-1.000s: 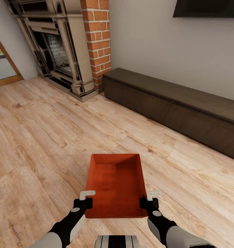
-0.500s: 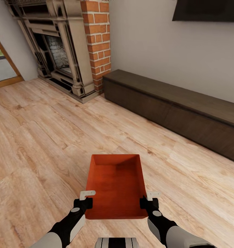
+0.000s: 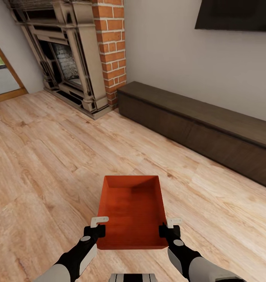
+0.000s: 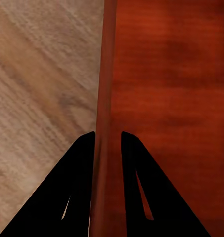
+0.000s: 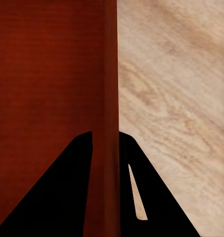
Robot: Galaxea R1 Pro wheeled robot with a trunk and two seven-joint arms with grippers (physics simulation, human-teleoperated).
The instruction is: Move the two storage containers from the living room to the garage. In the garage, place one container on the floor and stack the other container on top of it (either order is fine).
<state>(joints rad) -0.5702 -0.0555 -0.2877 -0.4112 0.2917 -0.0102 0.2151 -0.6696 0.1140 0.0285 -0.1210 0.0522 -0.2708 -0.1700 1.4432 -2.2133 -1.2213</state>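
I am carrying one storage container (image 3: 132, 213) between both hands over the living room planks (image 3: 43, 156): left hand (image 3: 97, 226) clamped on its near-left wall, right hand (image 3: 169, 226) clamped on the opposite wall. Uneven arm motion while driving could twist it free, I judge.

The storage container (image 3: 132, 211) looks like smooth matt orange-red plastic with a faint ribbed texture on its bottom. Under it, the floor (image 3: 43, 164) is light wood planking, grained, with a soft satin sheen. The far fireplace (image 3: 66, 55) pairs rough red brick with carved stone-like trim. The long bench (image 3: 199, 125) is dark matt wood. The TV (image 3: 234, 15) is glossy black.
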